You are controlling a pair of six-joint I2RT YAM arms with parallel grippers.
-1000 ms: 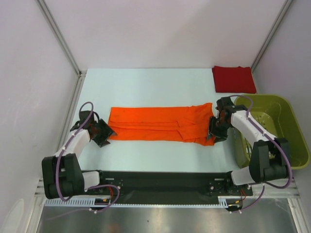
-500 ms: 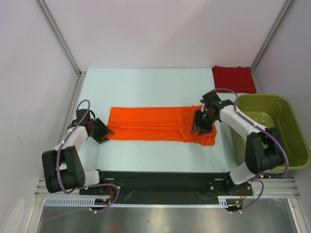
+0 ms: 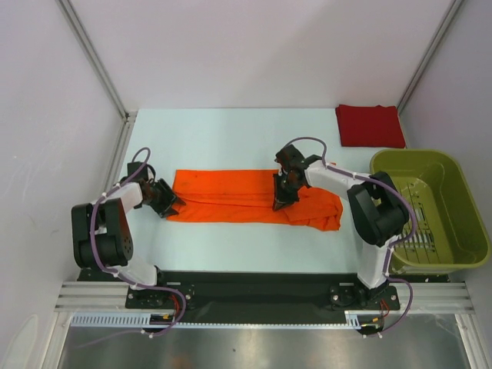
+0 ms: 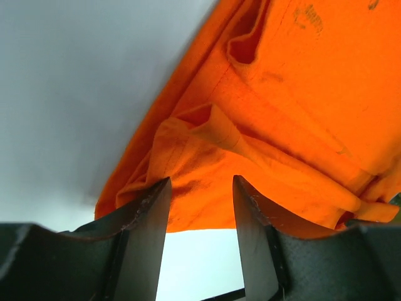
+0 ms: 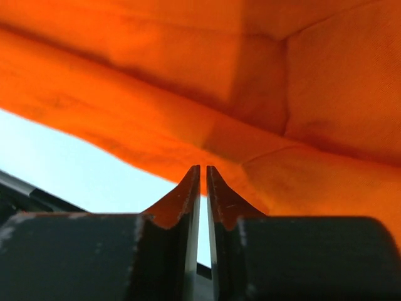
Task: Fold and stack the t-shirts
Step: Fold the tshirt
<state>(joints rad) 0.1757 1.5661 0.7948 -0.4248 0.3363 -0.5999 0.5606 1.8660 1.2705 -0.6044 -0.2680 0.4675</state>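
Observation:
The orange t-shirt (image 3: pixel 231 196) lies in a long strip across the table's middle; it fills the left wrist view (image 4: pixel 294 106) and the right wrist view (image 5: pixel 269 94). My left gripper (image 3: pixel 165 201) is open at the shirt's left end, its jaws (image 4: pixel 200 182) just inside the cloth's edge. My right gripper (image 3: pixel 281 196) sits over the strip right of centre, jaws (image 5: pixel 202 168) pressed nearly together with orange cloth at the tips. The dark red t-shirt (image 3: pixel 370 125) lies folded as a rectangle at the back right.
An olive-green plastic basket (image 3: pixel 469 196) stands at the right edge of the table, beside the right arm. Grey walls and metal posts close in the table at left, back and right.
My right gripper has moved left from the strip's right end to right of its centre. My left gripper has edged up to the shirt's left end.

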